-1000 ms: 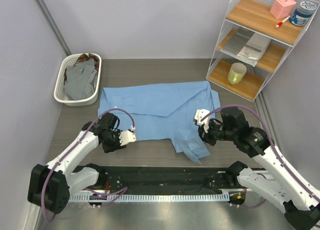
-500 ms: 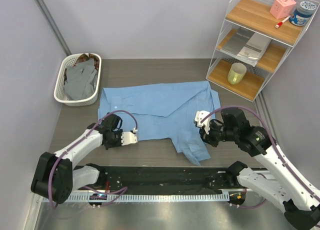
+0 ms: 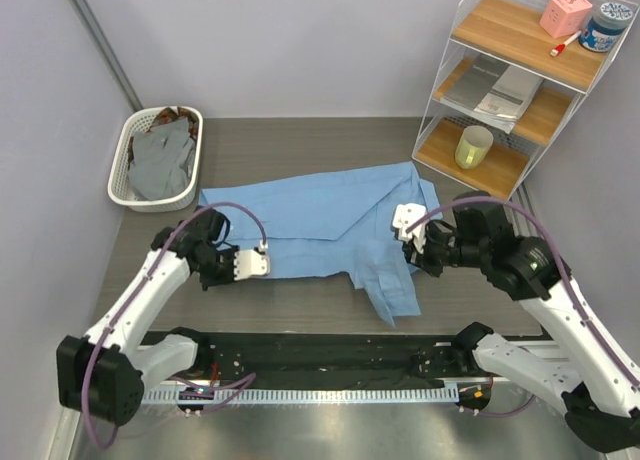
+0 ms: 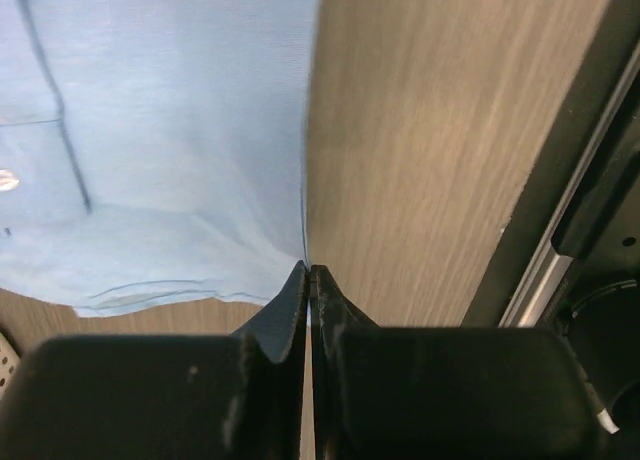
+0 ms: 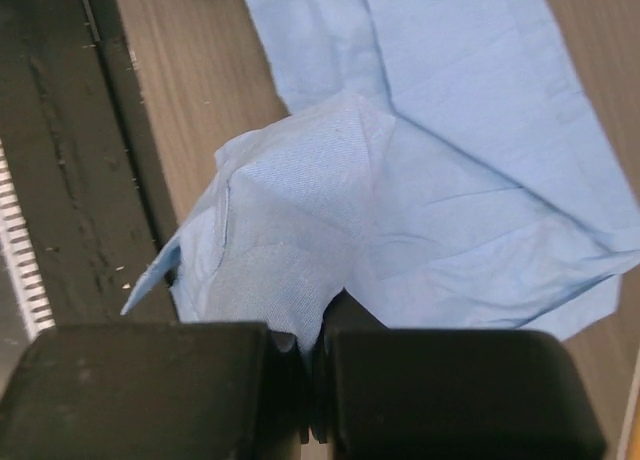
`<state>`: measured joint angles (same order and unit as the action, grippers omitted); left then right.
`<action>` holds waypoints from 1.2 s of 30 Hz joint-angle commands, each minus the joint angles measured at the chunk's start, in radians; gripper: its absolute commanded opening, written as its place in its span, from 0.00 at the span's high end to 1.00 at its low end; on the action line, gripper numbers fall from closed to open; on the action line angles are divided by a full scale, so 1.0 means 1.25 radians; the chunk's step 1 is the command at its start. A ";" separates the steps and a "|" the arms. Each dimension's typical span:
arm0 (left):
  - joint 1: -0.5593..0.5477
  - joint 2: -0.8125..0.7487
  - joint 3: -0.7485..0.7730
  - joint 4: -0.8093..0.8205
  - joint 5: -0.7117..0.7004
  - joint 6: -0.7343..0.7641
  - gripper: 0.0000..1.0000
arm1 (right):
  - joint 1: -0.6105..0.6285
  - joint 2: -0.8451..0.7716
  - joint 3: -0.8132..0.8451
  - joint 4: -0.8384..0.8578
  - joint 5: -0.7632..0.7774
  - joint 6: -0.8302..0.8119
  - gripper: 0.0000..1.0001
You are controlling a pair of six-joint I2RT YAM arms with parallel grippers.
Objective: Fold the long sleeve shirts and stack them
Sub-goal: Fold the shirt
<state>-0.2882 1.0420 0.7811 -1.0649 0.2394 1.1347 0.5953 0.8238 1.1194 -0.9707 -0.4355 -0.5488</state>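
The blue shirt (image 3: 310, 212) lay spread across the middle of the table (image 3: 300, 145), its long side running left to right, with one part trailing toward the near edge on the right. The left gripper (image 3: 266, 263) sat low at the shirt's near left edge. In the left wrist view its fingers (image 4: 285, 310) were pressed together with no gap between them, and the hem of the blue shirt (image 4: 170, 130) ran straight into their tips, so the left gripper (image 4: 308, 272) was clamped on that edge, with bare table (image 4: 420, 150) to the right of the hem. The right gripper (image 3: 405, 242) was at the shirt's right part, above the trailing portion. In the right wrist view the right gripper (image 5: 318, 325) was closed on a fold of the blue shirt (image 5: 450, 130), and the cloth rose from the table into a peak at the fingertips and draped down on both sides. A white basket (image 3: 125, 175) stood at the far left of the table, clear of the blue shirt's left corner, and held a grey shirt (image 3: 165, 162) with a brown shirt (image 3: 165, 115) showing behind it. A wire rack (image 3: 520, 90) stood at the far right.
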 commanded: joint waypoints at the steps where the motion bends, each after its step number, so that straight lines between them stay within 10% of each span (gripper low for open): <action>1: 0.067 0.123 0.115 -0.016 0.047 -0.001 1.00 | -0.011 0.108 0.097 0.045 0.055 -0.085 0.99; 17: 0.110 0.416 0.331 0.064 0.021 -0.023 1.00 | -0.266 0.496 0.370 0.100 -0.161 -0.339 0.99; 36: 0.124 0.549 0.450 0.136 -0.026 -0.101 1.00 | -0.331 0.854 0.691 0.094 -0.265 -0.492 0.99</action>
<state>-0.1406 1.7058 1.2987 -0.9310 0.2245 1.0424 0.1833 1.8732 1.9171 -0.8700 -0.7074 -1.1042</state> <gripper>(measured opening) 0.003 0.023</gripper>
